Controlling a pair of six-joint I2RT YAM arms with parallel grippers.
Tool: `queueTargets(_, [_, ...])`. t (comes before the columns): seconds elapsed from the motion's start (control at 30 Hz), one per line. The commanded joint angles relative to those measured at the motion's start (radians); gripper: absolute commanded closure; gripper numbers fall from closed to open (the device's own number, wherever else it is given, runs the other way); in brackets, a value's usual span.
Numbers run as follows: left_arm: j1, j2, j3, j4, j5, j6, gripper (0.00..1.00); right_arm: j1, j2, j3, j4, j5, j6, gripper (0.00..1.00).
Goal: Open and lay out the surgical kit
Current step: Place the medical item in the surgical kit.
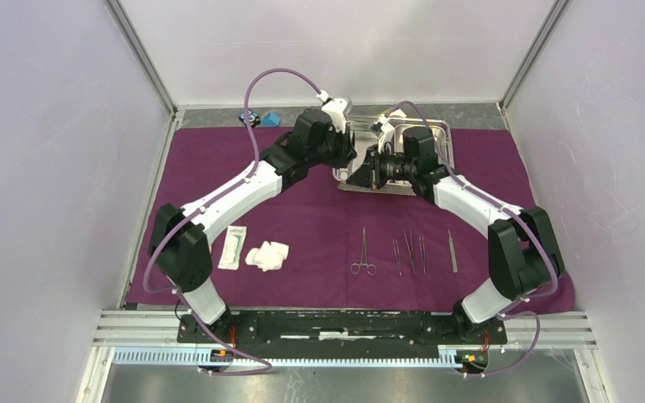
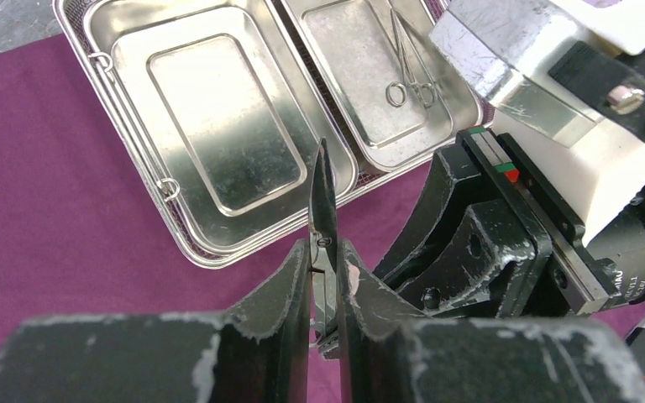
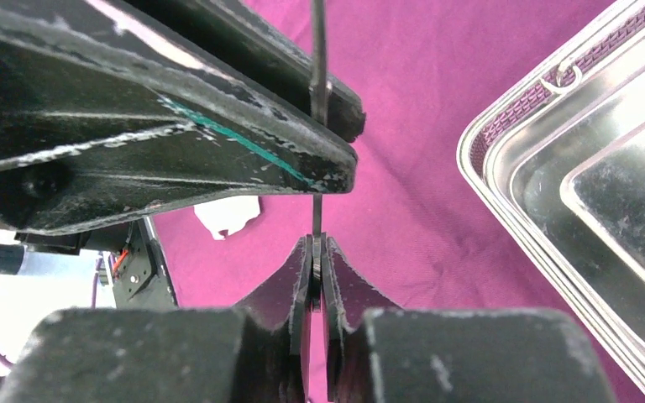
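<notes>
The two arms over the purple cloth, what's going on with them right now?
The left gripper and the right gripper are both pinched on one slim steel instrument, held in the air beside the steel tray. It looks like a handover. One scissors-like clamp lies in the tray. On the purple cloth, a row of instruments is laid out, with the gauze and the flat white packet toward the left arm's side.

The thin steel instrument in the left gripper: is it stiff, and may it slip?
Probably stiff: the steel instrument stands straight out of the left gripper without sagging. It may slip or pivot, since it is polished, narrow metal held in a small pinch. Likely light, being so slim.
</notes>
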Motion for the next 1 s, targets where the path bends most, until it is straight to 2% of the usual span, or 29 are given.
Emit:
queueTargets(0.0, [0.002,-0.023,-0.002,0.021,-0.032,0.059,0.94,-0.002,-0.011,-0.002,0.077,-0.06,-0.005,0.83])
queueTargets(0.2, [0.002,-0.042,-0.02,0.007,-0.05,0.058,0.98,-0.01,-0.042,0.004,0.034,-0.062,-0.094,0.5])
queueTargets(0.3, [0.001,-0.063,-0.05,-0.017,-0.078,0.043,0.98,-0.034,-0.064,0.008,-0.013,-0.061,-0.162,0.44])
queueTargets(0.63, [-0.032,-0.14,-0.222,-0.14,-0.077,-0.122,0.98,-0.283,-0.092,-0.035,-0.134,-0.057,-0.324,0.41])
queueTargets(0.8, [-0.053,-0.158,-0.304,-0.164,-0.027,-0.233,0.98,-0.34,-0.082,-0.046,-0.217,-0.03,-0.443,0.41])
queueTargets(0.97, [-0.09,-0.179,-0.389,-0.165,0.018,-0.368,0.98,-0.352,-0.128,-0.067,-0.301,0.058,-0.589,0.4])
